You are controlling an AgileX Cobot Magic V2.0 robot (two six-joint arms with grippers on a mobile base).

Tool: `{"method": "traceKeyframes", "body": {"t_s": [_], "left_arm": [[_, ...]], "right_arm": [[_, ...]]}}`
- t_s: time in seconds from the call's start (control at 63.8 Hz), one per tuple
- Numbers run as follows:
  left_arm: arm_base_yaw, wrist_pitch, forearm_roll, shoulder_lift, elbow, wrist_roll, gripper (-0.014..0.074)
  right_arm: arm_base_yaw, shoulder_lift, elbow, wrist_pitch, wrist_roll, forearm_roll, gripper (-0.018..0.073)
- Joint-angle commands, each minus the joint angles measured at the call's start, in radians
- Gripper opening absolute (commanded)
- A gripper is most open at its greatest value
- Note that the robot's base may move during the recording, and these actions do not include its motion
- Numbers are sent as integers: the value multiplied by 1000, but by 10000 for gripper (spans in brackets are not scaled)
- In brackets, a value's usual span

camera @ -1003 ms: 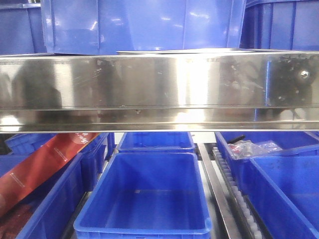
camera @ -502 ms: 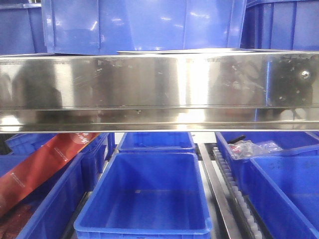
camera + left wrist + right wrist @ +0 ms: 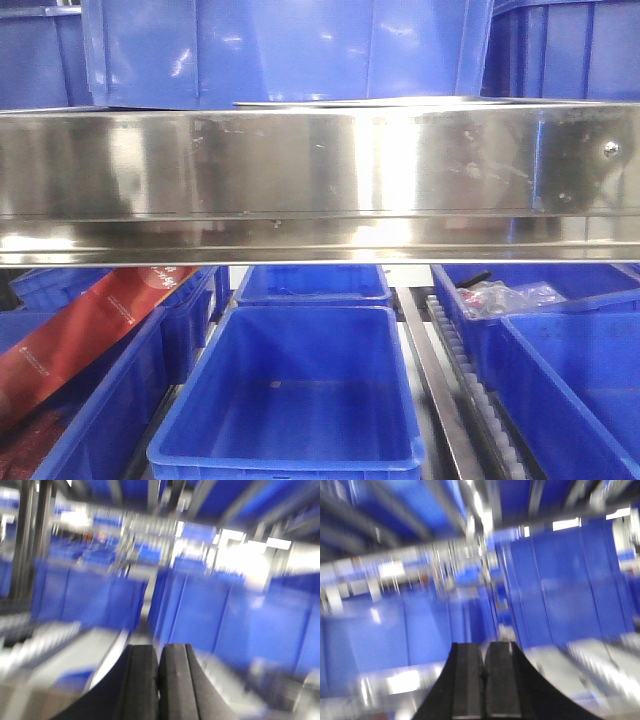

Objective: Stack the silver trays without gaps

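No silver tray shows clearly in any view. A thin shiny metal edge (image 3: 400,101) lies just above the steel beam, under a blue bin; I cannot tell whether it is a tray. My left gripper (image 3: 158,647) has its black pads pressed together with nothing between them, in front of blurred blue bins. My right gripper (image 3: 483,645) is likewise shut and empty, facing blurred blue bin walls. Neither gripper shows in the front view.
A long mirror-like steel beam (image 3: 320,180) with a screw (image 3: 610,149) spans the front view. Blue bins (image 3: 280,50) stand above it. Below are an open blue bin (image 3: 295,390), a red package (image 3: 80,335) at left, roller rails (image 3: 470,390) and a bin with plastic bags (image 3: 510,297).
The dark reflection near the screw at the beam's right end has shrunk. Bins and beam have not moved.
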Motion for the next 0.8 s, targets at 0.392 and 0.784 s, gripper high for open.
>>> {"method": "traceKeyframes", "body": {"t_s": [0.392,0.784], "left_arm": [[1,611,164,339,-807,5,-15],[-1,1096,-119,975,-1247,69,-15]], "right_arm": [[-1,136,-598,522,11,-8,-79],[-1,673,-1031,942,-68,75,-79]]}}
